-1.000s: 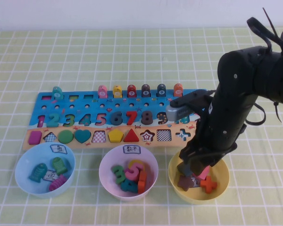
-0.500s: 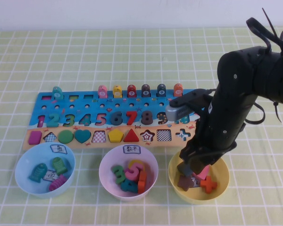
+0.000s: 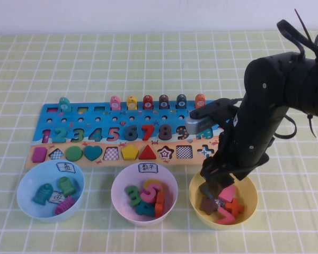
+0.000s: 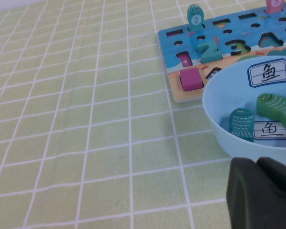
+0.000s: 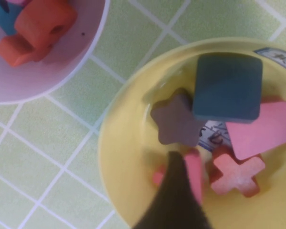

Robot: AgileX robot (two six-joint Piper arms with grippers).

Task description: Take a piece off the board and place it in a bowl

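The right gripper (image 3: pixel 216 186) hangs just above the yellow bowl (image 3: pixel 249 208) at the near right of the desk (image 3: pixel 148 69), jaws spread and holding nothing. The pink-red piece (image 3: pixel 224 215) lies inside that bowl, beside an orange-red plus piece (image 3: pixel 235 206) and a brown star (image 3: pixel 207 205). The board (image 3: pixel 47 112) sits farther back, left of the arm. The left gripper (image 4: pixel 262 195) rests near the light blue bowl (image 4: pixel 219 119); its jaws are closed.
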